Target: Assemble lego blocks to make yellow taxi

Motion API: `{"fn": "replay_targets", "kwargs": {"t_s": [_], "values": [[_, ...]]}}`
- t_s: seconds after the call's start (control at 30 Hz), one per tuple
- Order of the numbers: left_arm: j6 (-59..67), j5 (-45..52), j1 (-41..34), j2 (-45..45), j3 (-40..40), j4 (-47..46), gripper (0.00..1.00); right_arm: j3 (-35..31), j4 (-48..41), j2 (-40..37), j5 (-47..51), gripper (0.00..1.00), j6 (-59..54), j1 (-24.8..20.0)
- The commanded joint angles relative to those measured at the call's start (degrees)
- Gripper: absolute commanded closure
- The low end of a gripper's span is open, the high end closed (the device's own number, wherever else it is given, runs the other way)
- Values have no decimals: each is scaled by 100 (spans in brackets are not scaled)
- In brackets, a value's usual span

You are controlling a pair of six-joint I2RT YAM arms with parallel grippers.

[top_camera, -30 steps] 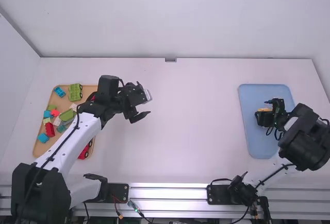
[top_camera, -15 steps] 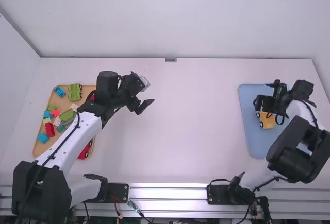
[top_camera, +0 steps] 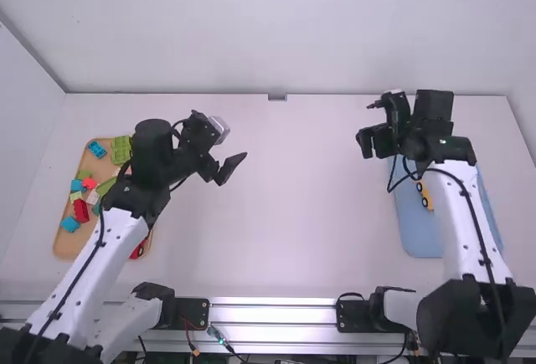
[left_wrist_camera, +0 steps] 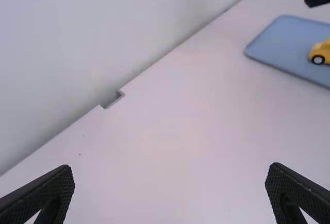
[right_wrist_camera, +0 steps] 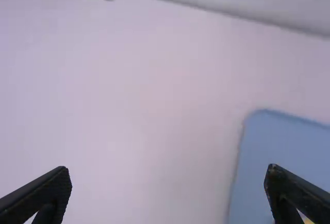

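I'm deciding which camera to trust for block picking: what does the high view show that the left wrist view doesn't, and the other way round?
High view: the tan tray with its loose blocks, and both arms' bases.

Left wrist view: the ridged surface on the fingers of the left gripper.

Both: the white table, blue tray and yellow car.

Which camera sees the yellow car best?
Left wrist view: the car looks biggest, though the edge cuts it. High view: small, partly behind the right arm. Right wrist view: a yellow bit at the bottom.
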Motion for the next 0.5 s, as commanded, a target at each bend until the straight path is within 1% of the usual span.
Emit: {"fn": "replay_targets", "kwargs": {"t_s": [0.0, 0.03, 0.2, 0.33, 0.4, 0.47], "values": [[-81, 0, 76, -319, -59, 13, 2, 96, 33, -330, 72, 2, 78, 177], [-142, -61, 138, -380, -120, 74, 3, 36, 93, -390, 132, 3, 139, 117], [-429, -348, 424, -667, -407, 361, 8, -237, 366, -664, 406, 7, 412, 115], [-765, -684, 760, -1003, -743, 685, 14, -544, 673, -970, 712, 13, 719, 115], [-945, -864, 932, -1183, -923, 685, 17, -706, 835, -1132, 874, 16, 881, 115], [-1200, -1119, 932, -1438, -1178, 685, 21, -931, 1060, -1357, 1100, 20, 1106, 115]]}}
